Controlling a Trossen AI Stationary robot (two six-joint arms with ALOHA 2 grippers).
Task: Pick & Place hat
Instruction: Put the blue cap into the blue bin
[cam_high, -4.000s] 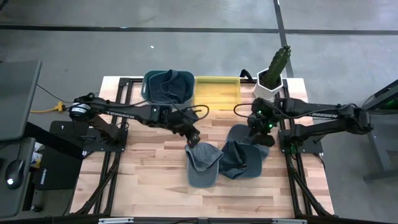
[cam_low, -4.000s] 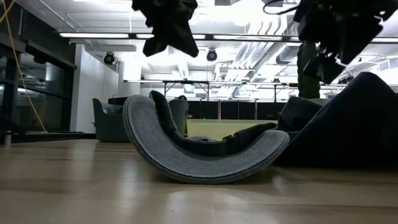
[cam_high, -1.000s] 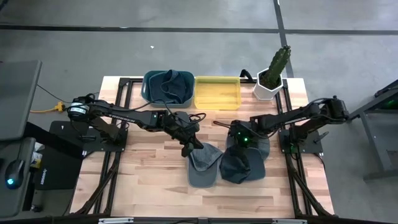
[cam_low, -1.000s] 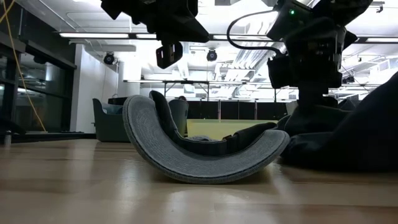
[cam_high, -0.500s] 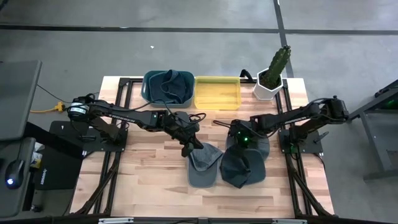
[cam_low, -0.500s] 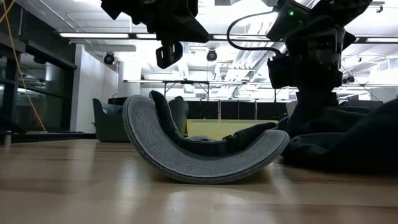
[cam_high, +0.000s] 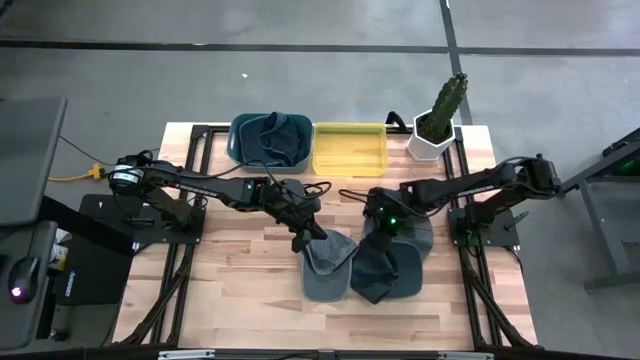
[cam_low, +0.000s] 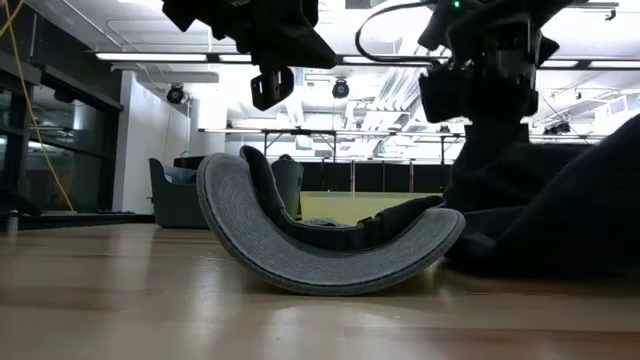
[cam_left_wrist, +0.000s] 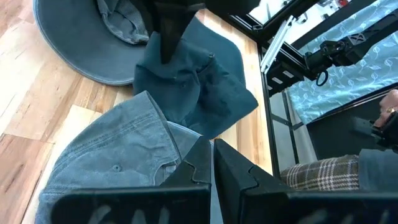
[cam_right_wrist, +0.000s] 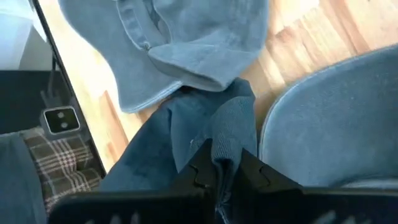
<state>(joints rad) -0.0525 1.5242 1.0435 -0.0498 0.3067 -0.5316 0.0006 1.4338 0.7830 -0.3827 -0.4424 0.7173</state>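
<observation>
Change since earlier: the right gripper (cam_high: 381, 232) has come together on the dark hat (cam_high: 386, 268) and drawn its cloth up into a taller fold; the left arm has shifted and turned, its gripper still shut.

High view: the right gripper is clamped on the top of the dark hat, whose body hangs and spreads below and just in front of it on the wooden surface (cam_high: 240, 270). The grey cap (cam_high: 327, 266) lies just beside this gripper, touching the dark hat. The left gripper (cam_high: 313, 231) is together, empty, at the cap's far edge. Well behind both grippers: a blue bin (cam_high: 270, 140) holding cloth, a yellow tray (cam_high: 350, 148) and a potted cactus (cam_high: 440, 118).

Low view: the grey cap (cam_low: 330, 245) rests brim-up, curved like a bowl, below the left gripper (cam_low: 272, 87). The dark hat (cam_low: 540, 215) rises in a stretched fold to the right gripper (cam_low: 480, 90) above it.

Left wrist view: fingers (cam_left_wrist: 231, 168) pressed together with nothing between, just over the grey cap (cam_left_wrist: 118, 168); the dark hat (cam_left_wrist: 199, 87) lies beyond, under the other arm.

Right wrist view: fingers (cam_right_wrist: 202, 163) pinch a fold of the dark hat (cam_right_wrist: 205, 134); a lighter denim hat (cam_right_wrist: 186, 43) lies ahead, the grey cap (cam_right_wrist: 329, 124) beside.
</observation>
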